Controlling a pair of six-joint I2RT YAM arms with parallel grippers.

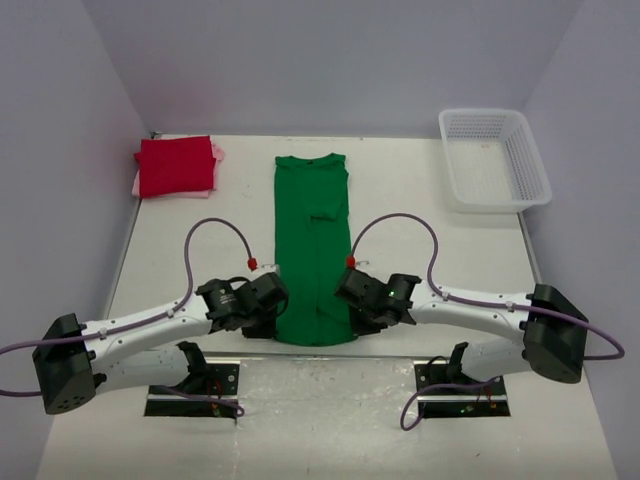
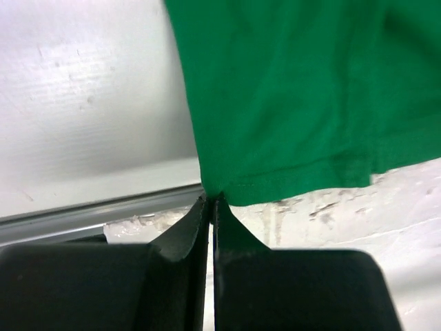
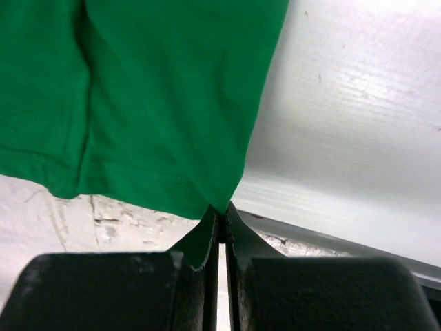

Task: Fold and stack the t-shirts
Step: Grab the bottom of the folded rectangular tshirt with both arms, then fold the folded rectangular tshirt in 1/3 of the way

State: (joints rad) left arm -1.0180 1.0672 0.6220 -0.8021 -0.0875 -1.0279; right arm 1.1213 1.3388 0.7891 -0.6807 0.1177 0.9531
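The left claw (image 1: 274,306) is clenched on the near left corner of the green t-shirt (image 1: 312,240). Its wrist view shows the two black jaws pressed together at the left claw's tip (image 2: 210,201), with the stitched hem of the green t-shirt (image 2: 289,89) pinched between them. The right claw (image 1: 349,302) grasps the near right corner the same way. In its own view the right claw's jaws (image 3: 222,211) meet on the point of the hem, and the green t-shirt (image 3: 151,89) spreads ahead and to the left of it. The shirt lies between the two claws as a long narrow strip on the white table (image 1: 420,220), running straight away from them with its collar end farthest off. From the wrist views the pinched corners look slightly raised off the table, though I cannot tell how far. Well ahead of the left claw and off to its left, a folded red t-shirt (image 1: 175,165) rests on a pink t-shirt (image 1: 217,153) whose edges peek out beneath it. Well ahead of the right claw and off to its right stands a white mesh basket (image 1: 530,165).
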